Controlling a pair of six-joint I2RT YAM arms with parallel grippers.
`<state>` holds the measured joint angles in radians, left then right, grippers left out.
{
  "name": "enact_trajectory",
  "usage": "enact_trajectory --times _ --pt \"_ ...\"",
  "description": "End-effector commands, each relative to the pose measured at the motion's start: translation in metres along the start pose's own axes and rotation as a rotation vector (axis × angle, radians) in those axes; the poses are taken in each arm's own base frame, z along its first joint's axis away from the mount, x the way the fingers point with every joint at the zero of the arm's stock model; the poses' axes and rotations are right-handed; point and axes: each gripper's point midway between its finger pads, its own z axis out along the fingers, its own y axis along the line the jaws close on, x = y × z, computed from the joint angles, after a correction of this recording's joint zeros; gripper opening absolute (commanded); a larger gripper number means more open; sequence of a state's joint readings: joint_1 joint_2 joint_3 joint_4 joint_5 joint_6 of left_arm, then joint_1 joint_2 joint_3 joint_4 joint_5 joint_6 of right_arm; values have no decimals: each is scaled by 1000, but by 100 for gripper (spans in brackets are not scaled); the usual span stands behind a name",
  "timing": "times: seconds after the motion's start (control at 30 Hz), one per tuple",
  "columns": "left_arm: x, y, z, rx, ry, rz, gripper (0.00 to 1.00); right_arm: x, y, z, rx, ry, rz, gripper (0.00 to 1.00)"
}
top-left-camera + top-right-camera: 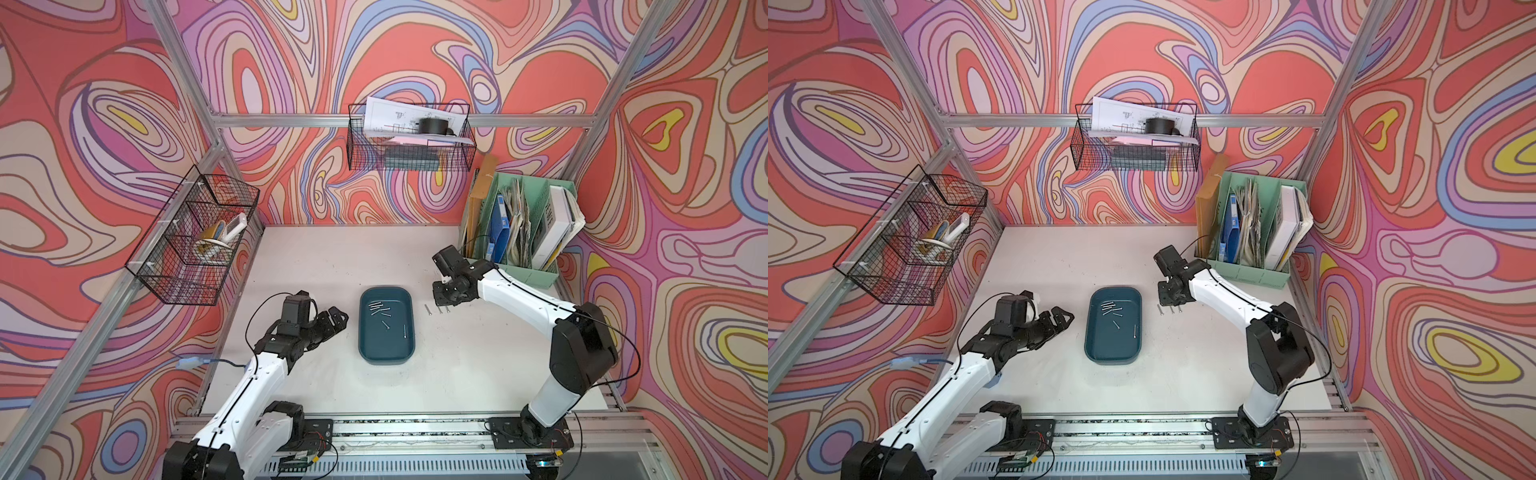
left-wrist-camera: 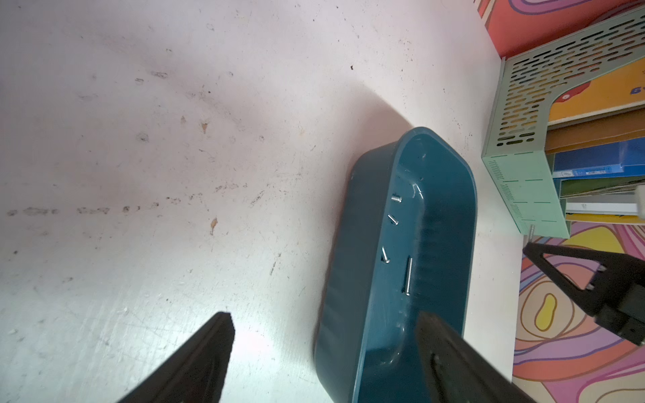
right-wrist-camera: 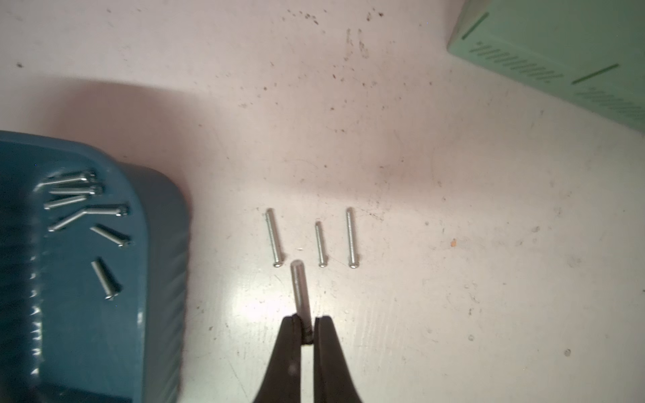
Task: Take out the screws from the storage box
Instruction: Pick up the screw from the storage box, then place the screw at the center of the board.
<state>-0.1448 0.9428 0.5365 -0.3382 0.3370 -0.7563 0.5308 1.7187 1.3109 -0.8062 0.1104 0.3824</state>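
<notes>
Tabletop (image 3: 453, 244): screw (image 3: 298, 282) between right gripper (image 3: 306, 326) tips

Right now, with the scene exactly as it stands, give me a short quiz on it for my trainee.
1. How many screws lie on the table outside the storage box?
2. True or false: the left gripper holds a screw.
3. The right gripper is: A shut on a screw, B open above the box, C gripping the box's rim.
Key: 1 three; 2 false, it is open and empty; 3 A, the held screw.
</notes>
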Motion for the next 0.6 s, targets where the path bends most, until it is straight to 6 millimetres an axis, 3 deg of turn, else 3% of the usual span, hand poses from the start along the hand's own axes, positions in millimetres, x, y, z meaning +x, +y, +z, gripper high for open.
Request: enact_trajectory --times 0.0,0.3,0.57 --pt "-2 -4 -2 4 1 17 88 14 0 20 -1 59 -11 1" --pt "1 -3 -1 7 8 10 88 22 18 54 -72 125 6 1" --pt "2 0 1 -5 8 7 88 29 22 65 -87 156 6 2"
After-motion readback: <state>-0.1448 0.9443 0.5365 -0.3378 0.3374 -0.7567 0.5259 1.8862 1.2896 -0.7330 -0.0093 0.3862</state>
